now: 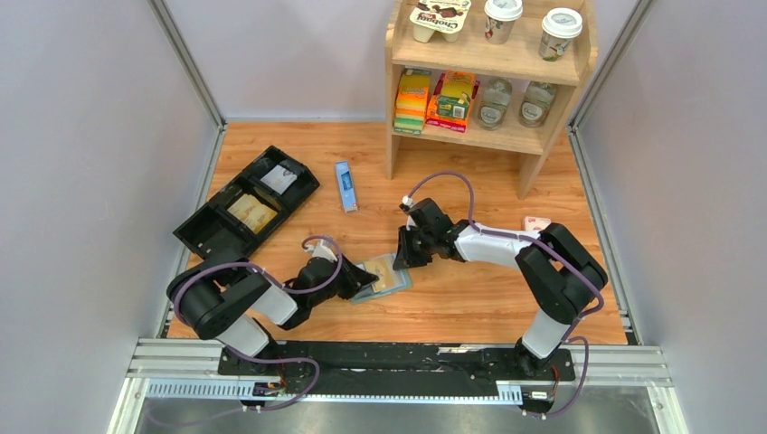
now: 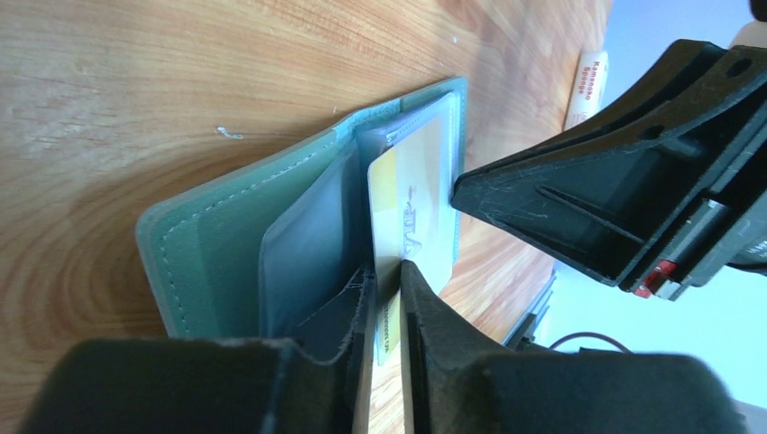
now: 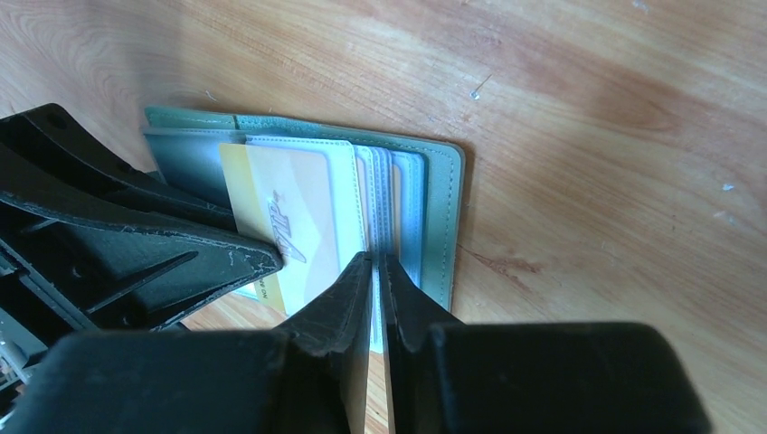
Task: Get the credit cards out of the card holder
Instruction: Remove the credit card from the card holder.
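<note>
Left claw [image 2: 387,268] astride credit card [image 2: 416,190], half inside open card holder [image 2: 217,226]

The credit card's [image 2: 411,208] near end vanishes between the left end effector's [image 2: 387,271] fingers, its print unreadably blurred.

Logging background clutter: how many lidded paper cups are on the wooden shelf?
2, both on the top level of the shelf: the middle cup and the right-end cup. None looks hidden.

One open card holder [image 1: 391,280] shows one yellow credit card [image 2: 421,208], near one black tray [image 1: 206,233] and one blue box [image 1: 345,185], with two lidded cups [image 1: 502,20] and two jars [image 1: 495,104] on the shelf [image 1: 493,59].
</note>
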